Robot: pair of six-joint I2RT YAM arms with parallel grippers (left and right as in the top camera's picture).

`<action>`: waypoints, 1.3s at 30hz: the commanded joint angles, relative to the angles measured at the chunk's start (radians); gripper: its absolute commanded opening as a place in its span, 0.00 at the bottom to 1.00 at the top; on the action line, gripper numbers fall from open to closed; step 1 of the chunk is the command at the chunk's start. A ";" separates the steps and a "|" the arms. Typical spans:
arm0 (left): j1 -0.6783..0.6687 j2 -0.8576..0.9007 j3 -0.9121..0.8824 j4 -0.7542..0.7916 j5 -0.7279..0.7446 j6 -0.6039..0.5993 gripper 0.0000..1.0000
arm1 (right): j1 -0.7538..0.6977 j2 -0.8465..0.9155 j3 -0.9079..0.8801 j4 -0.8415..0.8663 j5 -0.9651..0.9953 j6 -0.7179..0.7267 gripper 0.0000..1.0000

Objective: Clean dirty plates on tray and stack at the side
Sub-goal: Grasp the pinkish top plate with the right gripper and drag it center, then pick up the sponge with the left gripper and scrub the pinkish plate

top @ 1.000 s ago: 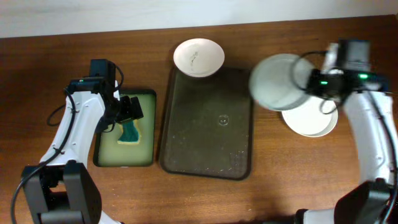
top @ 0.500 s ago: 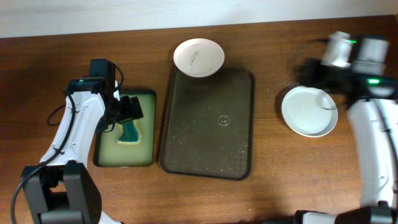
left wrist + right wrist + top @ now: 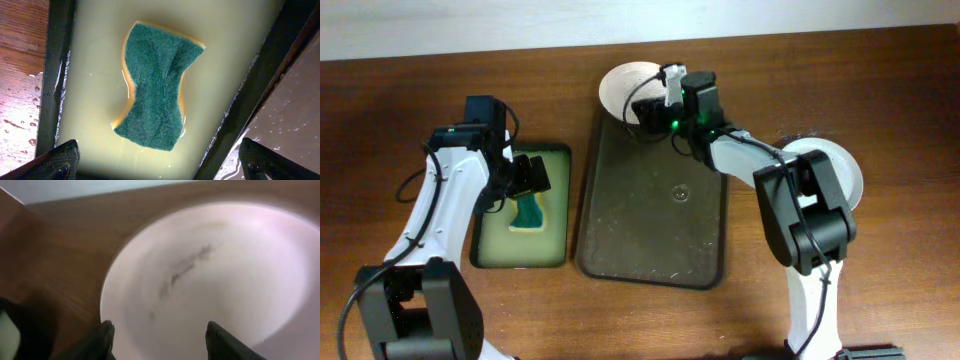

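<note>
My worktop is brown wood with a visible grain. The plate is smooth and shiny white, with a dull brownish smear. The tray looks matt and speckled. The sponge has a rough green fibre face over yellow foam.

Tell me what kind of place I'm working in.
Likely a mock dishwashing station: a wooden table, a green sponge in a small tray of yellowish liquid, and a smeared white plate.

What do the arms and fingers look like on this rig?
Both arms: white shells, black joints. Left arm has a thin black cable looped alongside; right arm shows a green light near its wrist. Fingers are dark and textured on the left, plain black on the right.
</note>
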 commanded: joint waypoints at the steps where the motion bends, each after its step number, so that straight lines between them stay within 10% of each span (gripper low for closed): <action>1: 0.002 -0.011 0.002 -0.001 0.007 0.004 1.00 | 0.003 -0.040 0.005 -0.191 -0.098 0.003 0.59; 5: 0.002 -0.011 0.002 -0.001 0.007 0.004 1.00 | 0.003 -0.259 0.005 -0.696 -0.079 0.003 0.59; 10: 0.002 -0.011 0.002 -0.001 0.007 0.004 1.00 | -0.069 -0.427 0.005 -0.923 0.138 -0.074 0.66; 14: 0.002 -0.011 0.002 -0.001 0.008 0.004 1.00 | -0.186 -0.370 -0.019 -1.132 0.034 0.225 0.66; 20: 0.002 -0.011 0.002 -0.001 0.007 0.004 1.00 | -0.088 -0.364 -0.172 -0.906 0.148 0.768 0.65; 27: 0.002 -0.011 0.002 -0.001 0.007 0.004 1.00 | -0.014 -0.248 -0.173 -0.807 0.224 0.856 0.43; 30: 0.002 -0.011 0.002 -0.001 0.007 0.004 1.00 | -0.035 -0.289 -0.172 -0.819 0.226 0.719 0.04; 33: 0.002 -0.011 0.002 -0.001 0.008 0.004 1.00 | -0.049 -0.346 -0.172 -0.874 0.289 0.463 0.04; 37: 0.002 -0.011 0.002 -0.001 0.007 0.004 1.00 | -0.053 -0.401 -0.173 -0.949 0.172 -0.294 0.04; 39: 0.002 -0.011 0.002 -0.001 0.007 0.004 1.00 | -0.053 -0.396 -0.176 -1.031 0.123 -0.339 0.04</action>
